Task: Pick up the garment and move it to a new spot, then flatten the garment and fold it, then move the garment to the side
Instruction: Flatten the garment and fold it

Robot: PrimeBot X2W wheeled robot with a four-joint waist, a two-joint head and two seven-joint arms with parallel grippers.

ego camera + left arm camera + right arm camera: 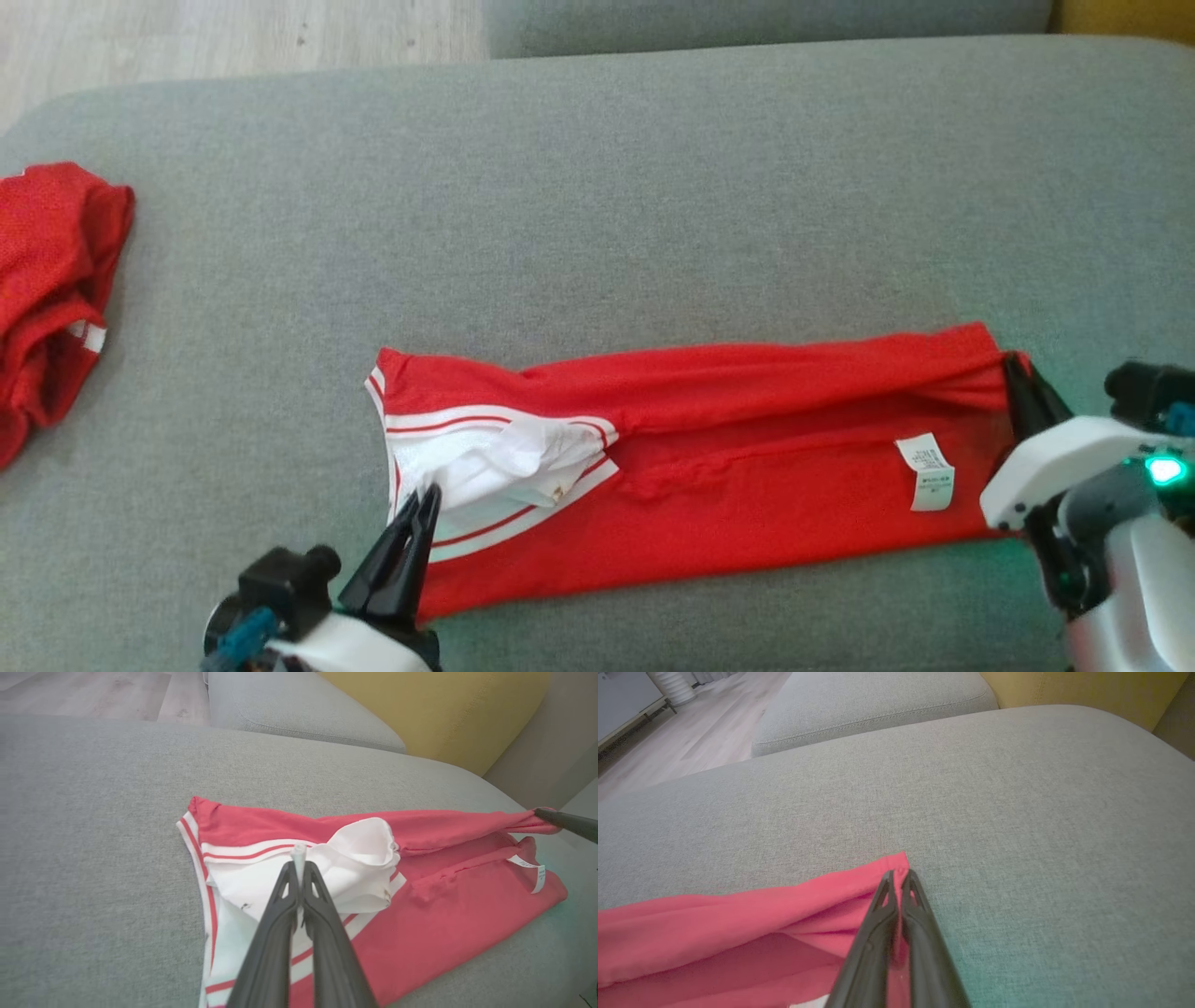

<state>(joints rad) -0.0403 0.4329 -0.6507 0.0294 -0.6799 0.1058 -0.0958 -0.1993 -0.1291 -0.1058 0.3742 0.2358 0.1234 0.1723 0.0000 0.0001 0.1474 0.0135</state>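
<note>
Red-and-white mesh garment [747, 485] on grey fabric cushion [597, 187], by its near edge; left gripper [429, 493] and right gripper [1012, 362] pinch its ends.

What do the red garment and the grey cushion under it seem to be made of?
The red garment looks like a thin, matte knit, perhaps polyester jersey: it lies in soft folds and creases. The grey cushion looks like woven upholstery fabric with a matte finish: a fine, mottled weave shows across its surface.
</note>
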